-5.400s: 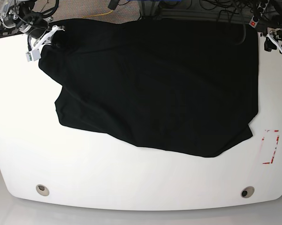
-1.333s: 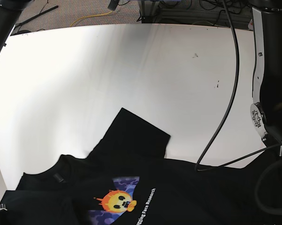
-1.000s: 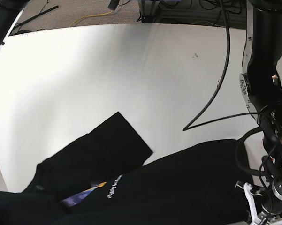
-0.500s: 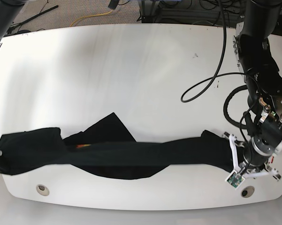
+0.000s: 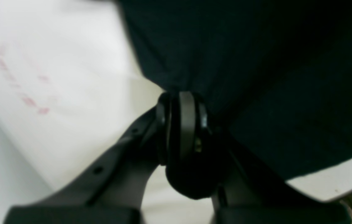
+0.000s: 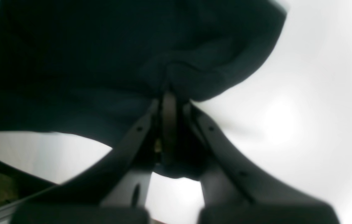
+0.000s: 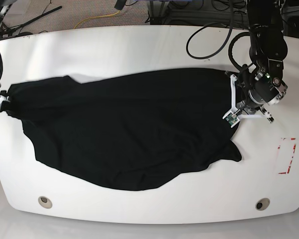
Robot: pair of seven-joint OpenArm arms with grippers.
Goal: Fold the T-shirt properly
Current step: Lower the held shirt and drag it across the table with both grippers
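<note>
The large plain black soft-fabric T-shirt (image 7: 129,134) lies spread between both pinched-closed grippers: left gripper (image 5: 180,102) clamps one edge, right gripper (image 6: 168,93) clamps the opposite edge, on the white table (image 7: 139,45).

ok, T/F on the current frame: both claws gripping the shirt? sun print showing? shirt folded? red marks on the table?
1. Both claws are shut on the shirt. True: the left claw and the right claw each pinch an edge.
2. The sun print faces up. False: only plain black cloth shows.
3. The shirt is neatly folded. False: it lies spread out with wavy edges.
4. Red marks sit on the table near the left claw. True.
</note>
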